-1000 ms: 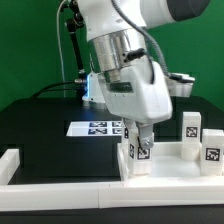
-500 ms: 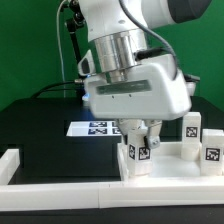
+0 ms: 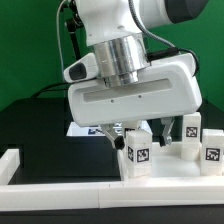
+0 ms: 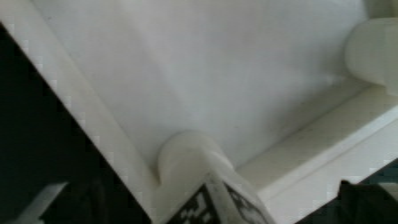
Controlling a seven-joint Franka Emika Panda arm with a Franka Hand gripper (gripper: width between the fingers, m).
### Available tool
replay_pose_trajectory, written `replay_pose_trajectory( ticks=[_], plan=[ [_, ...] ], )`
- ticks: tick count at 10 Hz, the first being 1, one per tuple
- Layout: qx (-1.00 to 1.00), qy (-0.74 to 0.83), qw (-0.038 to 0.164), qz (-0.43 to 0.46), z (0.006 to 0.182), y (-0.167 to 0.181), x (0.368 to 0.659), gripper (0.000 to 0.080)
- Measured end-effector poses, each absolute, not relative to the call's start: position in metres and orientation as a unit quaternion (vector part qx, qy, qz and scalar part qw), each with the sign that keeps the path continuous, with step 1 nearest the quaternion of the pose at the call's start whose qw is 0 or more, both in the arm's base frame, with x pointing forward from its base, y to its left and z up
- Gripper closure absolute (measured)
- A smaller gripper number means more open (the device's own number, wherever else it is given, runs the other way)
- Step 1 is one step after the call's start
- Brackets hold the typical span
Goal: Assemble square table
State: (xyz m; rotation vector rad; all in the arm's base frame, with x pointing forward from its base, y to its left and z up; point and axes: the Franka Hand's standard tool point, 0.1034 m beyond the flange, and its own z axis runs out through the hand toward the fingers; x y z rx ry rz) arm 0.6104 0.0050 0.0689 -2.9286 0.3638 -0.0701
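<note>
The arm hangs low over the black worktop (image 3: 40,125), its big white wrist housing filling the middle of the exterior view. Beneath it the gripper (image 3: 118,133) sits just above the square table top (image 3: 175,160), and the jaws look spread wide with a leg post between them, though the housing hides much of them.

The table top lies flat at the exterior view's right, tucked against the low white border wall (image 3: 60,172) that runs along the front edge. One leg post (image 3: 136,150) stands upright on the slab right by the gripper, its black-and-white tag facing the camera. Two more leg posts, one further back (image 3: 190,127) and one nearer (image 3: 211,153), stand upright at the far right.

Behind the arm, the marker board (image 3: 84,129) lies flat on the worktop.

From the wrist view, it's the slab's smooth white surface (image 4: 214,70) and raised rim, with a tagged leg post (image 4: 205,185) rising close to the lens, between the jaws.
</note>
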Motion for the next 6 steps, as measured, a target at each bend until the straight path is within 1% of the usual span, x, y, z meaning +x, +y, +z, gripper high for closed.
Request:
replay_pose_trajectory(
  ticks=[1, 2, 3, 5, 6],
  plan=[
    [-0.997, 0.018, 0.071, -0.034, 0.0729, 0.0020, 0.6156, 0.0150],
    [-0.996, -0.052, 0.059, -0.043, 0.0740, 0.0024, 0.6193, 0.0150],
    [-0.995, -0.066, 0.058, -0.042, 0.0726, 0.0010, 0.6186, 0.0150],
    [-0.996, -0.048, 0.059, -0.041, 0.0721, 0.0005, 0.6183, 0.0150],
    [-0.997, -0.023, 0.062, -0.040, 0.0722, 0.0010, 0.6184, 0.0272]
  ],
)
